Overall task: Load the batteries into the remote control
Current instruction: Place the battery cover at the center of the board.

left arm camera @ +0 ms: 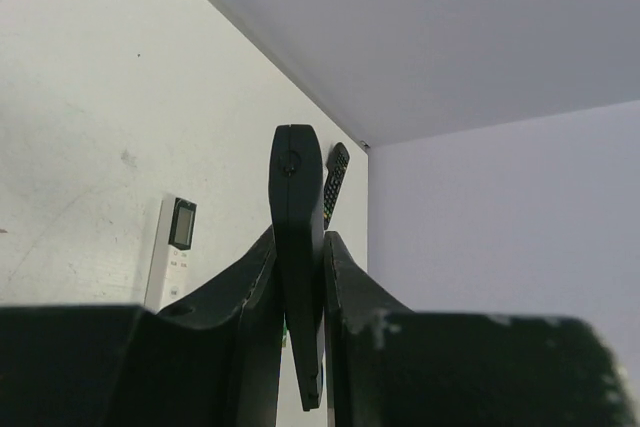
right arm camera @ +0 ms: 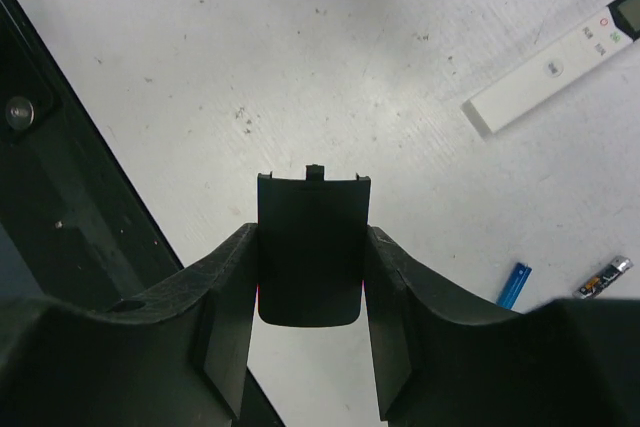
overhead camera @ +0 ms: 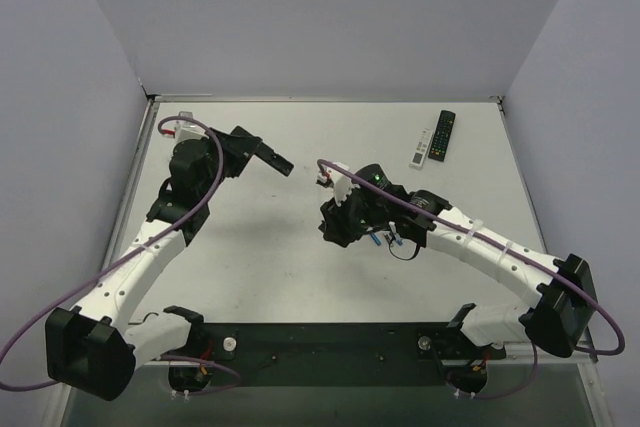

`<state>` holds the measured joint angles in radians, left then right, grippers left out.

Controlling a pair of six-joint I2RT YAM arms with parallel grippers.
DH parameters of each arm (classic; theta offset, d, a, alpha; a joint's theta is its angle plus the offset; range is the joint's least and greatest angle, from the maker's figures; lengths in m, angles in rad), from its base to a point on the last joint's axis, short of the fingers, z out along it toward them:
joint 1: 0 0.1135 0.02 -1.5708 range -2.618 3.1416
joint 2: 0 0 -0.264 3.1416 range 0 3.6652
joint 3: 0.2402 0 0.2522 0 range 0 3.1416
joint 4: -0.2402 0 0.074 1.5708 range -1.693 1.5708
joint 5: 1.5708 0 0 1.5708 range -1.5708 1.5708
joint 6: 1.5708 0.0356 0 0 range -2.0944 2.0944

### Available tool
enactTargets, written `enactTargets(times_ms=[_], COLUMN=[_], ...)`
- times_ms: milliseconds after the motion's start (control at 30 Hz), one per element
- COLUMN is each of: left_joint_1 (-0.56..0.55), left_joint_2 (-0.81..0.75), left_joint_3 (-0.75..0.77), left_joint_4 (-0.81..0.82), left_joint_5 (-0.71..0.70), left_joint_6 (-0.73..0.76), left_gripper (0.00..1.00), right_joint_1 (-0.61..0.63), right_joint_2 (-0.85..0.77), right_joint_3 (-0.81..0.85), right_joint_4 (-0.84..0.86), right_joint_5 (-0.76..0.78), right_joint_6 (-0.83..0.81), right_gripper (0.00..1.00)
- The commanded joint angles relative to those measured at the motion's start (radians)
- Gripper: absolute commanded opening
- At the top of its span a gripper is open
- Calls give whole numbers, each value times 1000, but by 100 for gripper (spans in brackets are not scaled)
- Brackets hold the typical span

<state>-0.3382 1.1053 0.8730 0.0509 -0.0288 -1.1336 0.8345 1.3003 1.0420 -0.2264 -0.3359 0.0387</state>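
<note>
My left gripper (overhead camera: 248,150) is shut on a black remote control (overhead camera: 272,158) and holds it above the table's left half. In the left wrist view the remote (left arm camera: 296,197) stands edge-on between the fingers. My right gripper (overhead camera: 338,225) hovers near the table's middle, shut on a black battery cover (right arm camera: 312,217) with its small latch tab pointing away. A blue battery (right arm camera: 514,285) and a dark battery with metallic ends (right arm camera: 604,277) lie on the table beside the right gripper. They also show under the right wrist in the top view (overhead camera: 374,239).
A white remote (overhead camera: 423,145) and a second black remote (overhead camera: 444,134) lie at the back right of the table. Both show in the left wrist view, white (left arm camera: 172,257) and black (left arm camera: 335,184). The dark base plate (overhead camera: 330,342) runs along the near edge.
</note>
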Motion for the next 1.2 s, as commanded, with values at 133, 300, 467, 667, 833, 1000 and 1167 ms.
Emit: enactTargets(times_ms=[133, 300, 467, 667, 833, 1000, 1167], left_joint_1=[22, 57, 62, 67, 68, 68, 68], left_joint_2=[-65, -157, -286, -421, -530, -611, -607], left_joint_3=[-66, -241, -373, -474, -549, -608, -620], left_joint_4=[121, 182, 208, 138, 102, 127, 138], left_joint_5=[23, 142, 246, 279, 265, 254, 280], left_joint_6=[92, 147, 187, 221, 227, 222, 228], left_gripper=[0, 0, 0, 0, 0, 0, 0], right_joint_1=[5, -8, -5, 5, 9, 21, 28], right_joint_2=[8, 109, 192, 261, 292, 298, 268], right_joint_3=[-33, -68, -111, -155, -184, -215, -237], right_joint_4=[-22, 13, 88, 148, 170, 174, 173], right_joint_5=[110, 207, 245, 356, 396, 419, 423], right_joint_6=[3, 68, 128, 170, 178, 187, 194], right_gripper=[26, 26, 30, 31, 38, 50, 64])
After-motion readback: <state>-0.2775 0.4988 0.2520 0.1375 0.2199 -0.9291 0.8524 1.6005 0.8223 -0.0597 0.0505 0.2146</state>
